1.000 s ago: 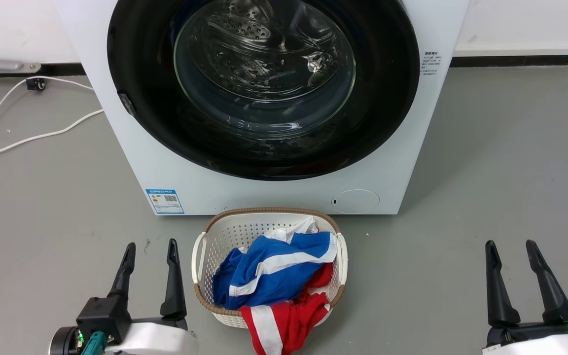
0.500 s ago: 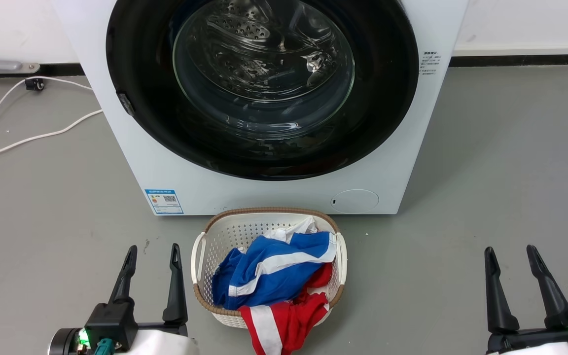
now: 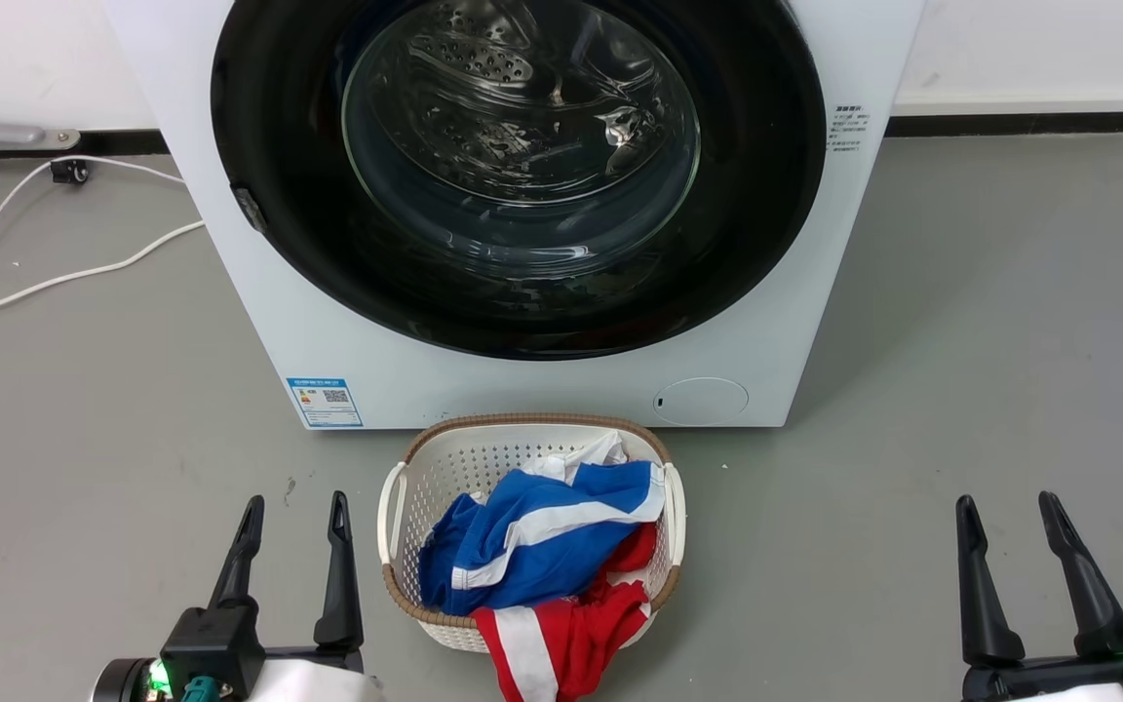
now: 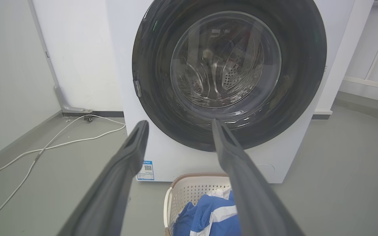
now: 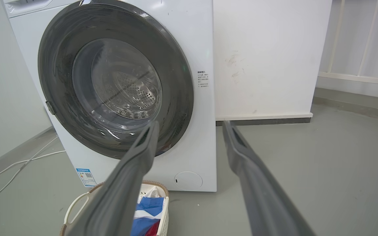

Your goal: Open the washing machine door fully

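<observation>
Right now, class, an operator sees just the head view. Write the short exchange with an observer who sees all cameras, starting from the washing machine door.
Operator: My view crops the door's top. Is it shut there?
Observer: Yes: in the right wrist view the washing machine door has its upper rim against the washing machine front.
Operator: What stands beyond the machine's right side?
Observer: Past the white wall, a white railing farther right.

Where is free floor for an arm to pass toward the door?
Free: floor right of the basket up to the right gripper, and right of the machine. Crowded: the basket before the door; cables left of the machine.
</observation>
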### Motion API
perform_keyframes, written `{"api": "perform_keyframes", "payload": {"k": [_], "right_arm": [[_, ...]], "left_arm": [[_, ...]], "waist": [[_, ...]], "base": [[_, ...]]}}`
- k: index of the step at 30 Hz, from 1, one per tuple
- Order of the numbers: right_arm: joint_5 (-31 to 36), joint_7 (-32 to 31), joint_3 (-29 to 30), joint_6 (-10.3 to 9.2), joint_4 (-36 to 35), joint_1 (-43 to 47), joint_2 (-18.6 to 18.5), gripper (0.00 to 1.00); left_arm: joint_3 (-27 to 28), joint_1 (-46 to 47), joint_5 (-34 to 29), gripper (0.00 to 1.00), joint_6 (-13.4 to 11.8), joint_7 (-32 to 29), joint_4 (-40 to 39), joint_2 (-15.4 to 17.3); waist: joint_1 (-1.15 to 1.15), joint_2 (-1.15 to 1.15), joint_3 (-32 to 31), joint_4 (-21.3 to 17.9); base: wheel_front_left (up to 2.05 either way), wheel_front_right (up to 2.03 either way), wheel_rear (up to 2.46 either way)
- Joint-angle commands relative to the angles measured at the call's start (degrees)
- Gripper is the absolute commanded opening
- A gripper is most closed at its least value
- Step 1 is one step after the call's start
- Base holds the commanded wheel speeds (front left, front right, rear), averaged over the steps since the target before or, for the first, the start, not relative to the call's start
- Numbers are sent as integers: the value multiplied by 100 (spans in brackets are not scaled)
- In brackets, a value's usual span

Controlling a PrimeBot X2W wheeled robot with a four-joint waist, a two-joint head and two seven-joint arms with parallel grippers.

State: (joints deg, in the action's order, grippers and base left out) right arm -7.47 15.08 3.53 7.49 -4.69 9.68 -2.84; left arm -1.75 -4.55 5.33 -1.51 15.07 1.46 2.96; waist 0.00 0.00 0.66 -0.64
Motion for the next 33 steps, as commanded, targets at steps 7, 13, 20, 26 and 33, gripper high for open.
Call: {"api": "perform_keyframes", "payload": {"k": [7,13,20,26,33], "right_arm": [[-36,14,-24,0,58,68,-7,100],[-171,14,-49,0,69,27,-7,100],[-1628,14,-58,0,12,-132,-6,0],[-3730,13,-34,0,-21,-186,-6,0],[-5603,13,-193,0,-1,-116,-10,0]], "left_arm": [[-26,-50,71,100,-29,16,69,-8],[-30,-58,90,100,-51,16,102,-8],[-21,-69,126,100,-62,16,95,-9],[-26,-79,156,100,-69,16,100,-8],[-22,-82,187,100,-85,16,107,-8]], "waist": [[0,0,-3,5],[0,0,-11,4],[0,0,-23,-7],[0,0,-26,-5],[0,0,-30,3]], "base": [[0,0,0],[0,0,0],[0,0,0],[0,0,0],[0,0,0]]}}
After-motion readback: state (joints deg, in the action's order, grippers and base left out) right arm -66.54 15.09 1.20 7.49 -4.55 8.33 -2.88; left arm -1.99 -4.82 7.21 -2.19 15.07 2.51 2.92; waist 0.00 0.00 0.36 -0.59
